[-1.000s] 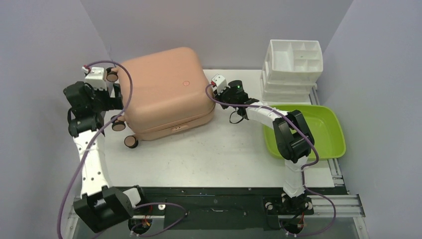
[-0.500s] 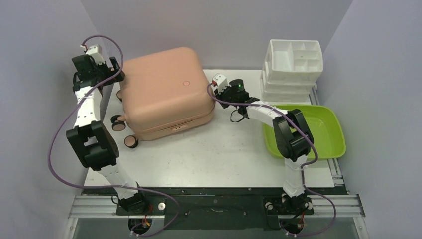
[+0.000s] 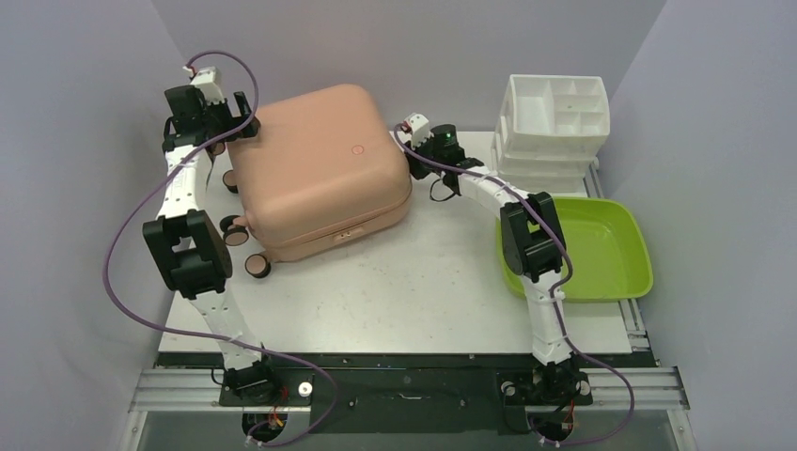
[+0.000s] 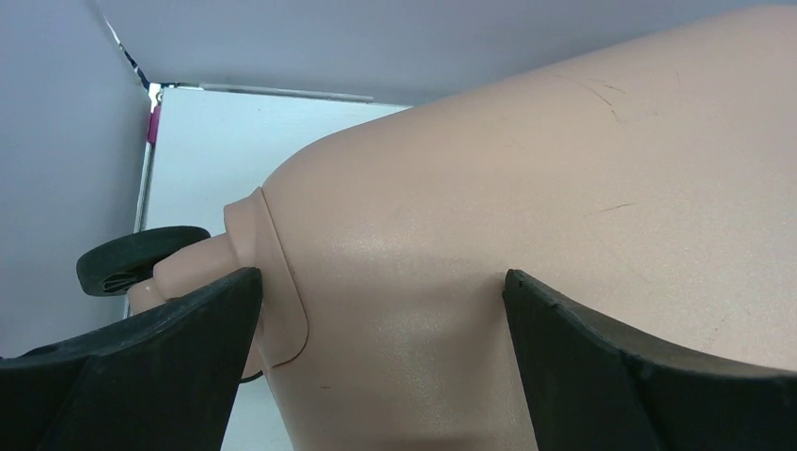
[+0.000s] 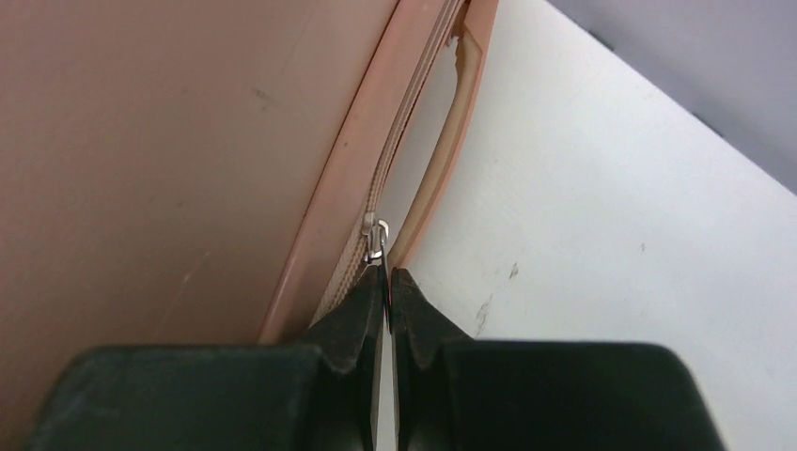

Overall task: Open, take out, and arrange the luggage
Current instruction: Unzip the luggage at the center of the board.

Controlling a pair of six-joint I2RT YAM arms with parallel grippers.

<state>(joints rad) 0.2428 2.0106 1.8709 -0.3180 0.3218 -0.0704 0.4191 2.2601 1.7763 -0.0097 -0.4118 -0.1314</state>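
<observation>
A: Location of the luggage point(image 3: 315, 169)?

B: Lying flat on the worktop point(image 3: 404, 291), left of centre, lid shut, casters toward the left edge.

A: Right end effector point(image 5: 387, 282)?

B: Pressed together, pinching the small silver zipper pull point(image 5: 376, 233) at the seam on the right side, just beside the pale handle point(image 5: 440, 178).

A: Left end effector point(image 4: 376, 310)?

B: Spread wide, straddling the far-left corner near a dark caster point(image 4: 132, 258). Contact with the shell hard to tell.

A: Advice for the unzipping?

B: Probably best to drag along the seam, never away from it. Follow the rounded corner in a smooth arc. Brace the shell from the left against sliding.

A: Surfaces?

B: Smooth, faintly scuffed hard plastic, likely slippery. Thin metal tab, easy to lose.
</observation>
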